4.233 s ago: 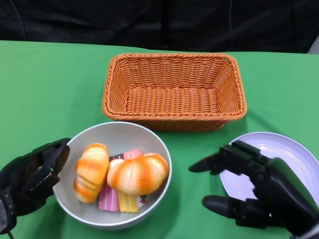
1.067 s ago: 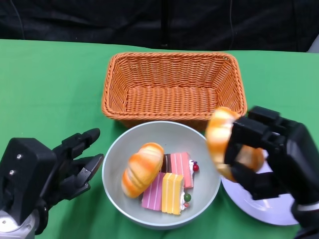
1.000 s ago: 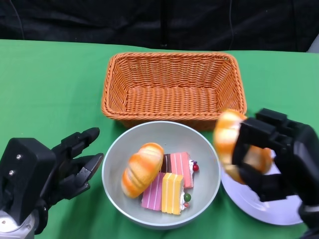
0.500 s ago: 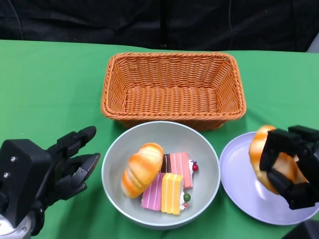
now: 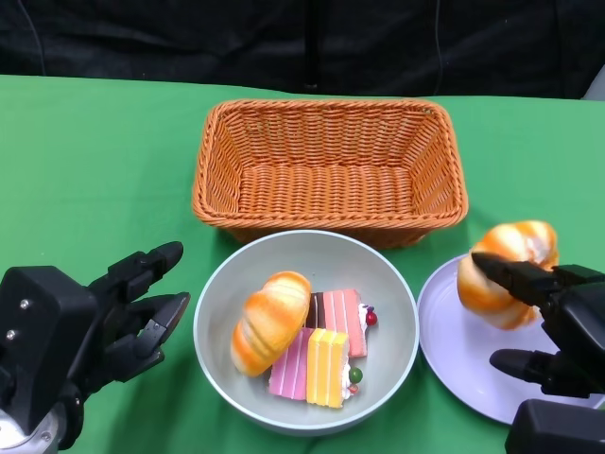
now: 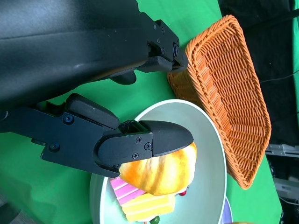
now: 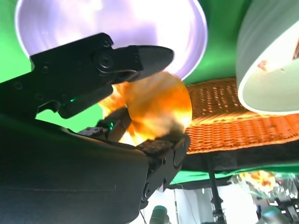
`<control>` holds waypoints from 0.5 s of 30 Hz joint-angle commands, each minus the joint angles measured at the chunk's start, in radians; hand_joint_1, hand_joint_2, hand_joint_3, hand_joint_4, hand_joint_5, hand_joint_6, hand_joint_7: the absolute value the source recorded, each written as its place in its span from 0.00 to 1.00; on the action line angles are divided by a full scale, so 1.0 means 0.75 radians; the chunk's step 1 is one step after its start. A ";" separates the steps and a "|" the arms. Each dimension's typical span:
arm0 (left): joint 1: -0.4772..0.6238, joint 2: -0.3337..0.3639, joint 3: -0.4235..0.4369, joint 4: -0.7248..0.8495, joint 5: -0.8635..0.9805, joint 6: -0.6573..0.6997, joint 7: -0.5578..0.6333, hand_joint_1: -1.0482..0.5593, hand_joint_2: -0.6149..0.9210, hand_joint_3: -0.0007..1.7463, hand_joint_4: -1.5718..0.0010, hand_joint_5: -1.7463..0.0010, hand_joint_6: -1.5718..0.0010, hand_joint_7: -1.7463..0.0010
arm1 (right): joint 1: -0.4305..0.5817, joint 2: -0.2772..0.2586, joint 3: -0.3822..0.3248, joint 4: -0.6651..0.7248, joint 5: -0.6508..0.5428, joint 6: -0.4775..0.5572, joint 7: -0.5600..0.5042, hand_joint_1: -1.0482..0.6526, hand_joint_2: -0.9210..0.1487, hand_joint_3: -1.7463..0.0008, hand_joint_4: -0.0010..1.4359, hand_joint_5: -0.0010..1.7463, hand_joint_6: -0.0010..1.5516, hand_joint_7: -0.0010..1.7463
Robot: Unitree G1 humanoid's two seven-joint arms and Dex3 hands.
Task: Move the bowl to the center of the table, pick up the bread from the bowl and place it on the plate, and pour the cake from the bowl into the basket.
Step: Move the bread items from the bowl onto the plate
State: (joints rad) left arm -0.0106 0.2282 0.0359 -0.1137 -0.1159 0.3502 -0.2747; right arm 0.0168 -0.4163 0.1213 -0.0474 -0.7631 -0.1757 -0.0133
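The grey bowl [image 5: 304,253] stands mid-table in front of the orange basket [image 5: 329,168]. In it lie one bread roll [image 5: 270,322] and pink and yellow cake slices [image 5: 321,355]. A second bread roll [image 5: 506,274] sits over the far part of the white plate [image 5: 463,350] at the right. My right hand [image 5: 558,331] is at the plate with its fingers spread; one finger lies across the roll and the thumb is apart below it. The right wrist view shows that roll [image 7: 159,105], blurred, between the spread fingers [image 7: 117,60]. My left hand [image 5: 85,331] hovers left of the bowl, holding nothing.
The basket holds nothing and its near wall almost touches the bowl's far rim. Green cloth covers the table, with bare cloth to the left of the basket. The left wrist view shows the bowl [image 6: 210,140] and basket [image 6: 224,93] beyond the fingers [image 6: 140,140].
My right hand carried the roll from above the bowl's right rim over to the plate, then spread its fingers around it. The left hand has moved a little and turned.
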 commanded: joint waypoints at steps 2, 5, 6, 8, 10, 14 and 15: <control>-0.349 0.059 0.026 0.176 0.025 0.008 0.019 0.22 1.00 0.34 1.00 0.59 0.82 0.99 | -0.322 -0.062 -0.002 0.094 -0.050 0.084 0.097 0.12 0.00 0.85 0.11 0.11 0.09 0.00; 0.000 0.010 0.016 0.000 0.004 -0.016 0.004 0.22 1.00 0.34 1.00 0.59 0.82 0.99 | 0.049 -0.046 -0.003 -0.133 -0.047 0.036 -0.001 0.12 0.00 0.85 0.15 0.14 0.11 0.01; 0.002 0.010 0.015 -0.006 0.002 -0.011 0.006 0.23 1.00 0.33 1.00 0.59 0.82 0.99 | 0.057 -0.048 -0.004 -0.156 -0.049 0.034 -0.011 0.14 0.00 0.83 0.21 0.17 0.13 0.02; 0.010 0.010 0.014 -0.020 -0.001 -0.009 0.007 0.23 1.00 0.33 1.00 0.59 0.82 0.99 | 0.074 -0.053 -0.005 -0.208 -0.065 0.044 -0.009 0.15 0.00 0.82 0.26 0.19 0.14 0.02; 0.017 0.010 0.016 -0.028 -0.003 -0.012 0.003 0.22 1.00 0.34 1.00 0.58 0.82 0.99 | 0.086 -0.057 -0.004 -0.252 -0.095 0.060 0.001 0.16 0.00 0.80 0.35 0.24 0.16 0.03; 0.021 0.013 0.016 -0.039 0.001 -0.010 0.004 0.22 1.00 0.34 1.00 0.58 0.82 0.99 | 0.097 -0.061 -0.007 -0.293 -0.130 0.081 0.008 0.17 0.00 0.80 0.53 0.33 0.19 0.04; 0.022 0.013 0.016 -0.042 0.002 -0.007 0.006 0.22 1.00 0.34 1.00 0.58 0.82 0.99 | 0.101 -0.060 -0.010 -0.299 -0.130 0.085 0.011 0.18 0.00 0.80 0.58 0.36 0.20 0.04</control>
State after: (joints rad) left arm 0.0096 0.2245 0.0397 -0.1366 -0.1178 0.3495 -0.2721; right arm 0.0808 -0.4412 0.1249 -0.2628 -0.8568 -0.1229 -0.0106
